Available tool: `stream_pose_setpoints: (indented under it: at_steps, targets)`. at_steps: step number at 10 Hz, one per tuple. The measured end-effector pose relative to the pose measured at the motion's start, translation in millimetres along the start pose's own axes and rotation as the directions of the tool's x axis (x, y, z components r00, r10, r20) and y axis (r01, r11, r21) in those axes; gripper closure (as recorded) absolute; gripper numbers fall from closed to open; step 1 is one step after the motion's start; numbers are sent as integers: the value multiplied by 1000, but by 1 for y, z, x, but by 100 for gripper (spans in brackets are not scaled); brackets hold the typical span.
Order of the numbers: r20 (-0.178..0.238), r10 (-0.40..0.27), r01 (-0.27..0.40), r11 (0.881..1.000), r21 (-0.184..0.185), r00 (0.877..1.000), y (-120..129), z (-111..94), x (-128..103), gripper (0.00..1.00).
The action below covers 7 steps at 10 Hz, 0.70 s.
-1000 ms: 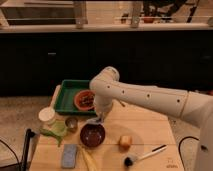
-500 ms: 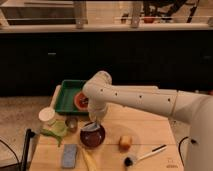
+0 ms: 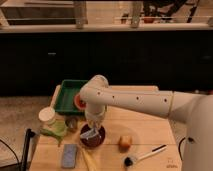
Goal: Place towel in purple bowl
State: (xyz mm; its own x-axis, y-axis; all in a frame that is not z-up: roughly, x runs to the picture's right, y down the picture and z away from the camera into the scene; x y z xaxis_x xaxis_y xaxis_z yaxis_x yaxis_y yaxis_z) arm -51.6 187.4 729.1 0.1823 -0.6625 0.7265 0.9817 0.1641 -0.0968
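The purple bowl (image 3: 93,140) sits on the wooden table (image 3: 145,127), near the front and left of the middle. A pale, bluish-white towel (image 3: 90,133) hangs right over the bowl, reaching into it. My gripper (image 3: 93,123) points down directly above the bowl, at the top of the towel. The white arm (image 3: 145,102) reaches in from the right and hides the gripper's upper part.
A green tray (image 3: 67,93) holding a red bowl (image 3: 80,102) stands behind the purple bowl. A white cup (image 3: 47,115), a green item (image 3: 55,131) and a small can (image 3: 71,123) lie left. A grey-blue sponge (image 3: 69,155), a banana (image 3: 89,161), an orange fruit (image 3: 125,142) and a black-tipped brush (image 3: 145,155) lie in front.
The arm has swung to the left and the gripper has come down over the purple bowl, bringing the towel into it.
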Motion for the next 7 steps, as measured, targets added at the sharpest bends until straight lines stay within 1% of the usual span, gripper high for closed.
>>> stream_pose_setpoints:
  at_steps: [2,3,4,5,6,7]
  targets:
    - [27,-13,13,1000,-5,1000,1,4,-2,93]
    - [39,-17,17,1000,-9,999,1,5,-2,87]
    - [48,-21,22,1000,-13,999,1,6,-1,79]
    - [56,-27,28,999,-17,998,0,7,0,69]
    - [61,-35,36,999,-18,997,-2,7,1,57]
    - [65,-41,42,999,-22,997,-3,7,2,49]
